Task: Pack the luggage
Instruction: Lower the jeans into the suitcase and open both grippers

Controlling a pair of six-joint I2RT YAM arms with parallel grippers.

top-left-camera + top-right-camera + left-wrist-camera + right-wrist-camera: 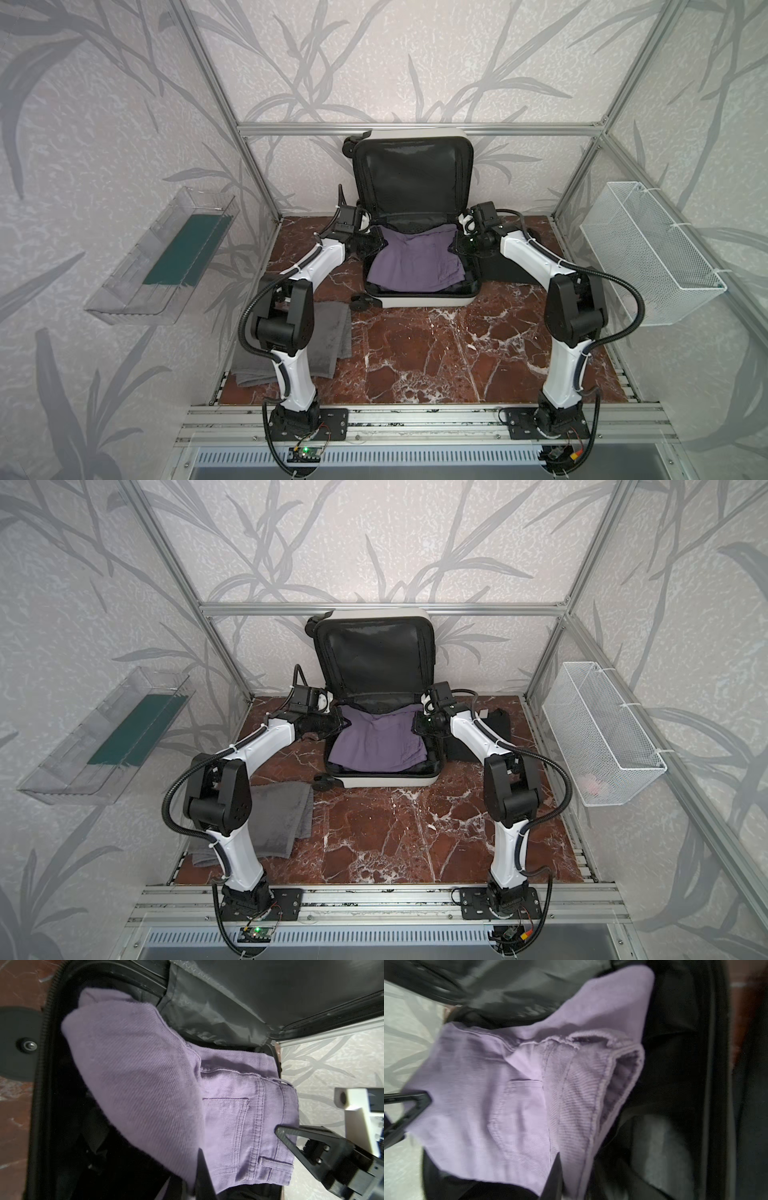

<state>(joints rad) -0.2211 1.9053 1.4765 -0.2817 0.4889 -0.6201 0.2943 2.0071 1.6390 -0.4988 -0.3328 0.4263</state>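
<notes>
The luggage (pixel 419 300) (pixel 386 780), a small white suitcase, lies open at the back of the table in both top views, its black-lined lid (pixel 415 174) upright against the rear wall. Purple trousers (pixel 415 262) (pixel 145 1076) (pixel 483 1105) are spread in its lower half. My left gripper (pixel 379 242) (pixel 198 1161) is shut on the trousers' far left edge. At the far right edge my right gripper (pixel 453 245) (pixel 557 1165) is shut on them too. Both edges are lifted slightly. Each wrist view also shows the opposite gripper's black finger against the cloth.
A grey towel (pixel 330 328) lies on the marble table (pixel 436 357) by the left arm. A black folded cloth (pixel 505 266) sits right of the suitcase. A clear tray (pixel 137 299) holding something green hangs on the left wall, and a white wire basket (pixel 652 253) on the right.
</notes>
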